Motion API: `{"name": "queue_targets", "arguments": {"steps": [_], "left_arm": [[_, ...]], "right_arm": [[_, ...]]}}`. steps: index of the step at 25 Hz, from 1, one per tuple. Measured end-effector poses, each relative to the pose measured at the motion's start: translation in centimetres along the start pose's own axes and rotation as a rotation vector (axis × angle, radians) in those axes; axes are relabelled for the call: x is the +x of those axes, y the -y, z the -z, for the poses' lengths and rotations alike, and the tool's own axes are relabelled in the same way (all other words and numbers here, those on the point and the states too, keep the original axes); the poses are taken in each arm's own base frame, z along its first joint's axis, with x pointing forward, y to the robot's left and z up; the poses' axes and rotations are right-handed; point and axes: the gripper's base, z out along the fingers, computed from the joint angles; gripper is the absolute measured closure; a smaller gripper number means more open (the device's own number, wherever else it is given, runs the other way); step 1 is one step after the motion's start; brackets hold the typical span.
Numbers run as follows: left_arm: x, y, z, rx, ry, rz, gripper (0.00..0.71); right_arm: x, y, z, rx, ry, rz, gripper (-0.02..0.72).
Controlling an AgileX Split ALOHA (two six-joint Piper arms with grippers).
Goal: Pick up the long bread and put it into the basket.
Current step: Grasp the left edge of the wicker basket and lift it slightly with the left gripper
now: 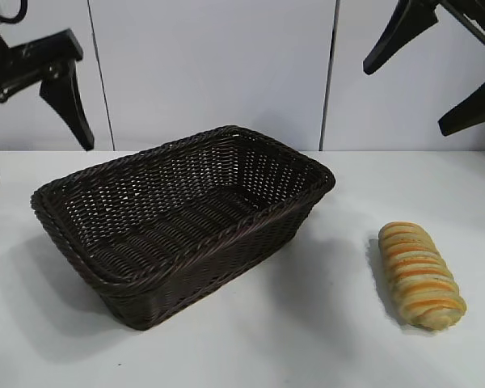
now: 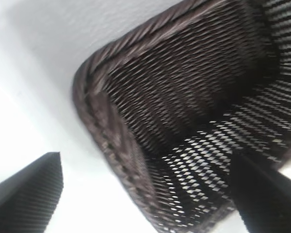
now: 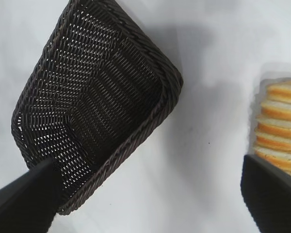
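Your long bread (image 1: 421, 275) lies on the white desk (image 1: 307, 347) near its right edge, well apart from the basket (image 1: 182, 218), which sits left of centre. Your left gripper (image 1: 32, 133) hangs above the basket's left end, fingers spread wide, holding nothing. Your right gripper (image 1: 424, 77) hangs above the back right, equally wide, holding nothing.

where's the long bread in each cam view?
Exterior view: long bread lies lower right on the table, apart from the basket.
Left wrist view: right edge, only a small bit past the basket.
Right wrist view: right edge, cropped.
Shared landmark: the basket's braided rim.
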Motion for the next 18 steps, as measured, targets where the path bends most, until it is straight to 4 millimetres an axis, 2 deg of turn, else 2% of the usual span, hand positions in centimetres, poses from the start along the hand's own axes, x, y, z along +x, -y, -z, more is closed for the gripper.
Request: {"name": "queue_targets", "arguments": {"steps": [5,9,11,12,13,16,18], "left_arm": [[-0.3,-0.2,-3.0,0.006,-0.037,0.038,0.047],[-0.4,-0.5,-4.7,-0.002,-0.056,0.059,0.047],[-0.4,-0.6,-5.1,0.0,-0.056,0.069,0.083],[-0.5,-0.6,-5.1,0.002,-0.052,0.072,0.128],[-0.5,-0.5,-5.1,0.004,-0.048,0.073,0.208],[-0.5,-0.5,-5.2,0.008,-0.046,0.081,0.507],[-0.9,-0.2,-5.0,0.029,-0.027,0.113,0.607]], "right_arm": [[0.0,0.0,0.0,-0.001,-0.004,0.0,0.009],[0.1,0.0,0.0,0.003,-0.006,0.003,0.009],[0.1,0.0,0.0,0.005,-0.006,0.005,0.009],[0.1,0.1,0.0,0.006,-0.007,0.005,0.009],[0.1,0.1,0.0,0.008,-0.007,0.006,0.009],[0.1,0.1,0.0,0.011,-0.008,0.009,0.009],[0.1,0.1,0.0,0.011,-0.008,0.01,0.009]]}}
